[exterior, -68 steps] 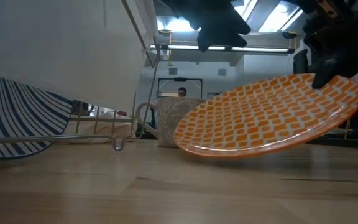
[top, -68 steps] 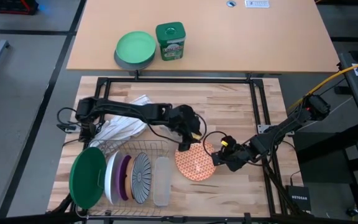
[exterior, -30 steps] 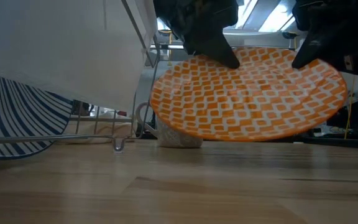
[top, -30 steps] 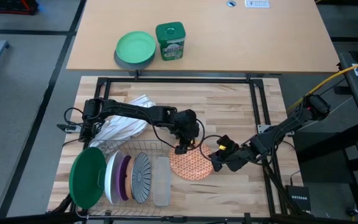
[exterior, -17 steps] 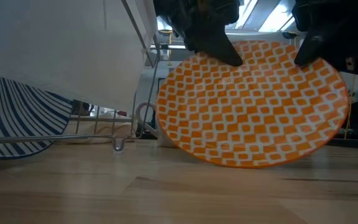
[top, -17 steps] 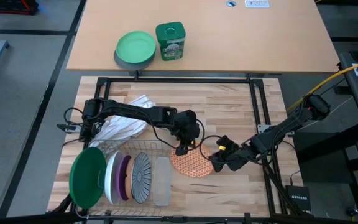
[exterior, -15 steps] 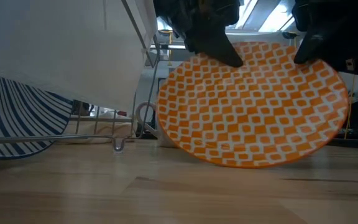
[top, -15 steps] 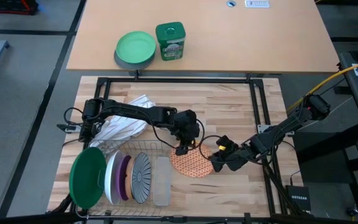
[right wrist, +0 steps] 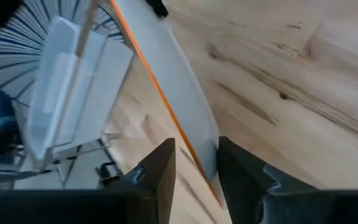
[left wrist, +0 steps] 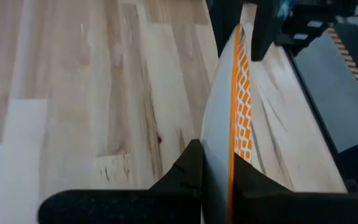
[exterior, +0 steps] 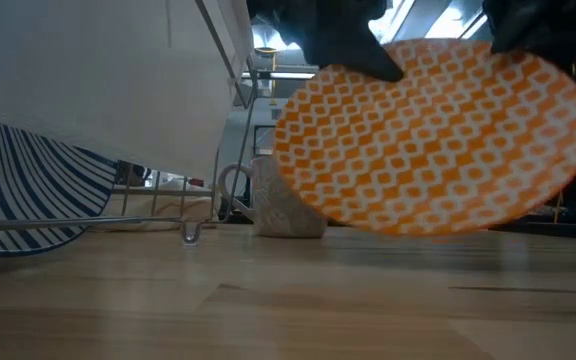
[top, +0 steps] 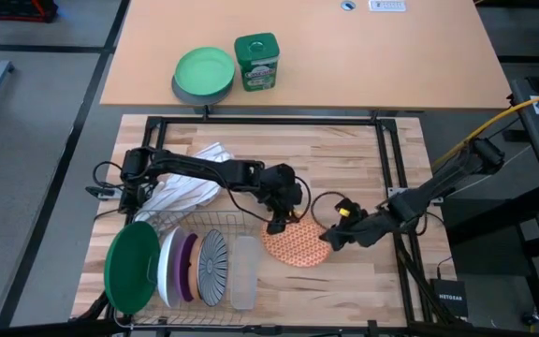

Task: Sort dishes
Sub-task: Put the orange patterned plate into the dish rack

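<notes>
Leftmost, a dark green plate (top: 131, 266), a white plate (top: 167, 267), a purple plate (top: 187, 266) and a striped plate (top: 212, 267) are stood on edge in the wire rack (top: 215, 222) at the table's front left corner. Beside it, the orange patterned plate (top: 298, 245) is held clear of the table (top: 344, 159), pinched by the left gripper (top: 276, 225) while the right gripper (top: 328, 238) lets go at the opposite rim.

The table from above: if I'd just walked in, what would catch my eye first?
Most likely the orange patterned plate, held tilted above the wooden table by the left arm: the left gripper pinches one edge and the right gripper is letting go of the opposite one. Next, the wire rack at the table's front left, where a big dark green plate and a blue-and-white striped plate stand on edge in a row.
</notes>
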